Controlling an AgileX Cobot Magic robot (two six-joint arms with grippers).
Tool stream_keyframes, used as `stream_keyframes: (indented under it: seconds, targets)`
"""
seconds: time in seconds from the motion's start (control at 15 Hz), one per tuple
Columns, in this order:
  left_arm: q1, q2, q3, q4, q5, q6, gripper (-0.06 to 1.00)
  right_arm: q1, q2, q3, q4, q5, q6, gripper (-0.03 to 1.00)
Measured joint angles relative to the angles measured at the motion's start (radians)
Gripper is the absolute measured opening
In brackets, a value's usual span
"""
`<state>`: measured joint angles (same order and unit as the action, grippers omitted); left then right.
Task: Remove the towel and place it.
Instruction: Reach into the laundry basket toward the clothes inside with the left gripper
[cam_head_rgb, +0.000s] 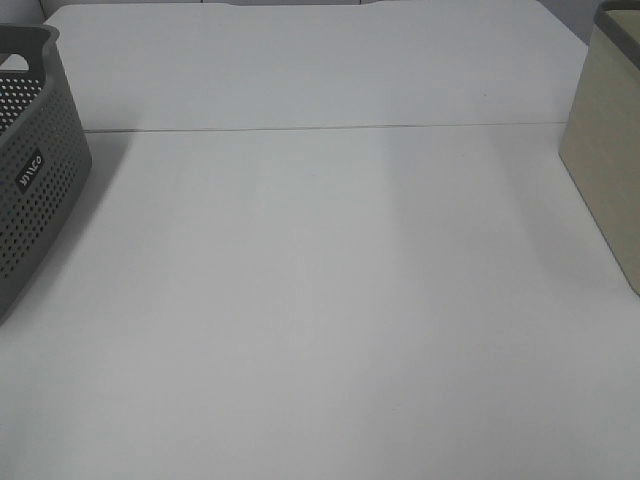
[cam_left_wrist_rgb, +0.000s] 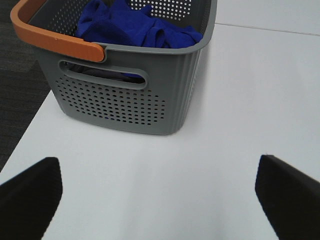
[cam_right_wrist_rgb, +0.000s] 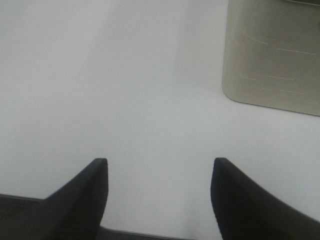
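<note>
- The towel (cam_left_wrist_rgb: 135, 25), deep royal blue and soft, lies bunched in a loose heap inside the grey basket (cam_left_wrist_rgb: 125, 100). Its folds rise about level with the rim.
- Through the slot cut in the basket's near wall, a little more blue fabric shows lower down.
- The grey basket has perforated walls and an orange handle (cam_left_wrist_rgb: 50, 42) curving over one end of its rim.
- In the high view the grey basket (cam_head_rgb: 35, 200) stands at 9 o'clock on the white table (cam_head_rgb: 320, 300), partly cut off by the picture's edge. A patch of white lettering (cam_head_rgb: 30, 172) sits on its side. From this angle the towel cannot be seen.
- A beige bin (cam_head_rgb: 605, 150) stands at about 2 o'clock on the table, also cut off by the edge and well apart from the basket.
- A thin seam (cam_head_rgb: 320, 128) runs across the table from 9 to 3 o'clock, toward the far side.
- The left gripper (cam_left_wrist_rgb: 157, 165) is spread wide. Its dark fingers (cam_left_wrist_rgb: 30, 200) stand far apart over bare table, short of the basket and touching nothing.
- The right gripper (cam_right_wrist_rgb: 160, 162) is also spread. Its dark fingers (cam_right_wrist_rgb: 75, 200) hang apart above the white surface and pinch nothing.
- The right wrist view shows the beige bin (cam_right_wrist_rgb: 272, 55) near that gripper but clear of it.
- Dark floor (cam_left_wrist_rgb: 15, 100) shows beyond the table edge beside the basket.
</note>
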<state>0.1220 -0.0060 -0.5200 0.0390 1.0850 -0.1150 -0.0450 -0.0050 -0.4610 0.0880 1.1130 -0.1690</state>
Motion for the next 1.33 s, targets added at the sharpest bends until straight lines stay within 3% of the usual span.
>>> stream_keyframes:
  seconds: [1.33]
  targets:
    - [0.0,0.0,0.0,0.0,0.0,0.0,0.98,0.0,0.0,0.0,0.0,0.0,0.0,0.61]
